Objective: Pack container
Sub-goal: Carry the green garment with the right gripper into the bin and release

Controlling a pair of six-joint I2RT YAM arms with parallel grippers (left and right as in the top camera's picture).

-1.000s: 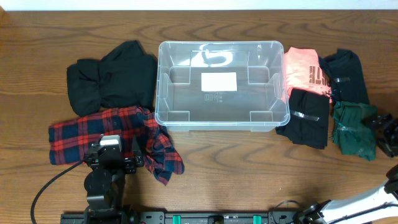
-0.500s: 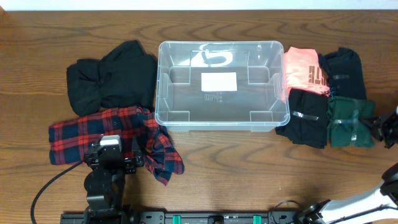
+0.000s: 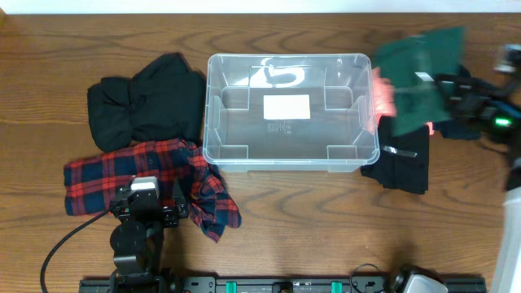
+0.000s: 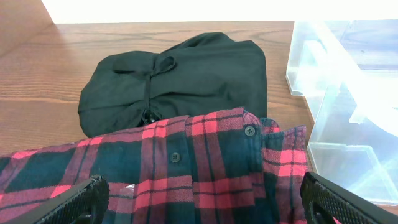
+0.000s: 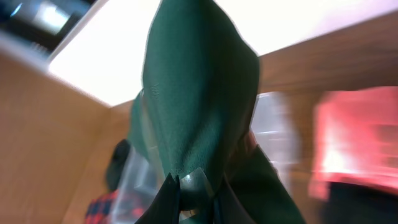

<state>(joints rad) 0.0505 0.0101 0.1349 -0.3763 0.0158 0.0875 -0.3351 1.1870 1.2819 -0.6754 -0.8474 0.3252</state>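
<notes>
The green garment [image 3: 419,73] has risen off the counter [image 3: 326,220], seemingly pinched by your right gripper [image 5: 188,190]; swing it over the container [image 3: 213,122], then release; the left gripper [image 4: 205,208] has its jaws spread.

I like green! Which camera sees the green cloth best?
The overhead view: the green cloth is held up by the container's right side, whole shape visible though blurred. The right wrist view shows only a blurry close-up fold. The left wrist view misses it.

Light is bright and even from above, with soft shadows. There's white glare on the container [image 3: 281,75] back wall. The green cloth [image 3: 417,77] is motion-blurred. Right wrist view is smeared with blown-out whites. Left wrist view is sharp, top edge overexposed.
</notes>
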